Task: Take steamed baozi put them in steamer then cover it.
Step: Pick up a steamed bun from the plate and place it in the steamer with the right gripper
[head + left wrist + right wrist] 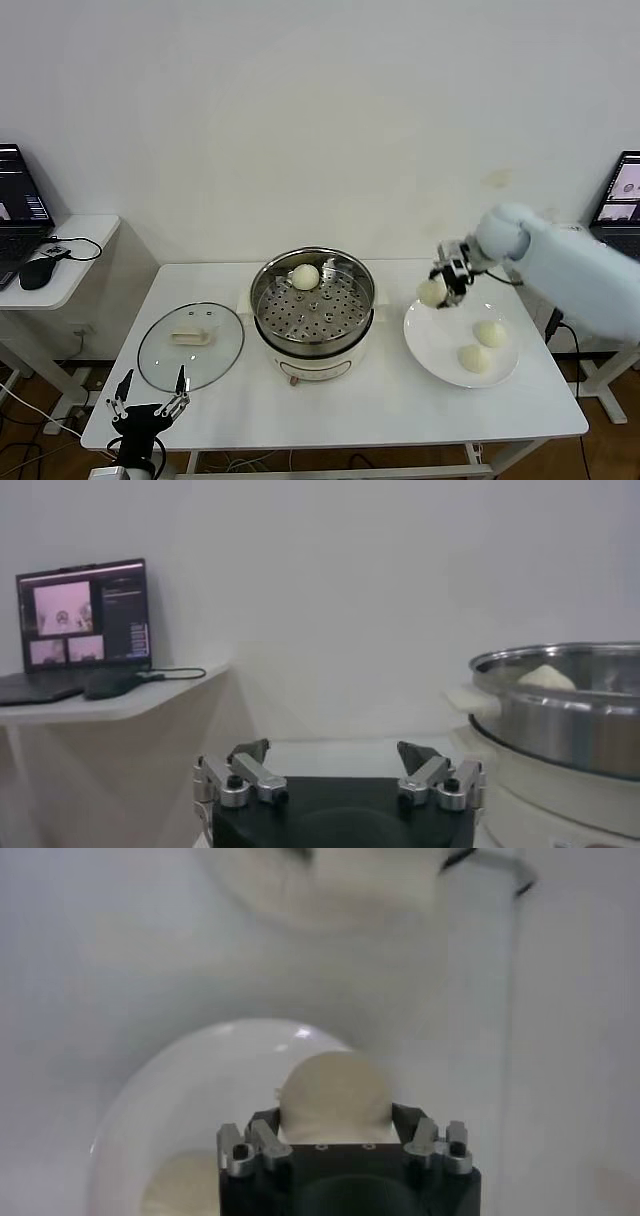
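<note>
The steel steamer (312,305) stands mid-table on its cream base, with one baozi (305,277) on its perforated tray at the back. My right gripper (440,285) is shut on a second baozi (431,292), held above the left rim of the white plate (437,343), between plate and steamer. In the right wrist view this baozi (334,1098) sits between the fingers above the plate (180,1098). Two more baozi (490,333) (473,358) lie on the plate. The glass cover (190,345) lies flat left of the steamer. My left gripper (148,396) is open and empty at the table's front left edge.
A side table (70,262) at the far left holds a laptop (18,205) and a mouse (38,270). Another laptop (622,195) stands at the far right. In the left wrist view the steamer's rim (560,695) is to one side.
</note>
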You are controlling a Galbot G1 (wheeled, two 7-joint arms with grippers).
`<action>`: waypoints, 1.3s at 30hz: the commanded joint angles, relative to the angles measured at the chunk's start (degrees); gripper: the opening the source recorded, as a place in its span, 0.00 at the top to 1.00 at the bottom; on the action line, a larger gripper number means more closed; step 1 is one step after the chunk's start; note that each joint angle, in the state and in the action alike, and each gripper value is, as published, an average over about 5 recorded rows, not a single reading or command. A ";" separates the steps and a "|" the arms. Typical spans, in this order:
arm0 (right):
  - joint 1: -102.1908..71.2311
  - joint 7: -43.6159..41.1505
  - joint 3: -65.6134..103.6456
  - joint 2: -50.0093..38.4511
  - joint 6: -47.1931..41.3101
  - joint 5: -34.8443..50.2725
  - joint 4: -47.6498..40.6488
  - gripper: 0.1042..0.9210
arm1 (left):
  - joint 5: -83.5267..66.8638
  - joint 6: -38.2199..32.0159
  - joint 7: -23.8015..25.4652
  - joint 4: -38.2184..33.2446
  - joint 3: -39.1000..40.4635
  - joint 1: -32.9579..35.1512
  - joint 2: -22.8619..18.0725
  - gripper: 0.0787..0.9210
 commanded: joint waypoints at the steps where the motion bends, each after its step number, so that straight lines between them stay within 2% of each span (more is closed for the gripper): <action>1: 22.04 3.85 -13.44 3.78 -8.79 19.86 9.45 0.27 | 0.00 -0.09 -0.01 -0.21 0.15 -0.08 0.10 0.12; 7: 20.21 8.75 -14.51 12.11 -14.41 26.51 8.90 0.27 | 0.00 -0.20 -0.17 -0.15 0.23 -0.14 0.00 0.12; 21: 8.79 16.96 -13.22 29.62 -20.66 28.98 -1.83 0.27 | -0.18 -0.49 -0.22 -0.29 -0.58 -0.26 -0.06 0.12; 39: 1.20 20.43 -11.67 37.44 -22.68 23.25 -12.63 0.27 | -0.38 -0.74 -0.30 -0.42 -0.28 -0.37 -0.57 0.12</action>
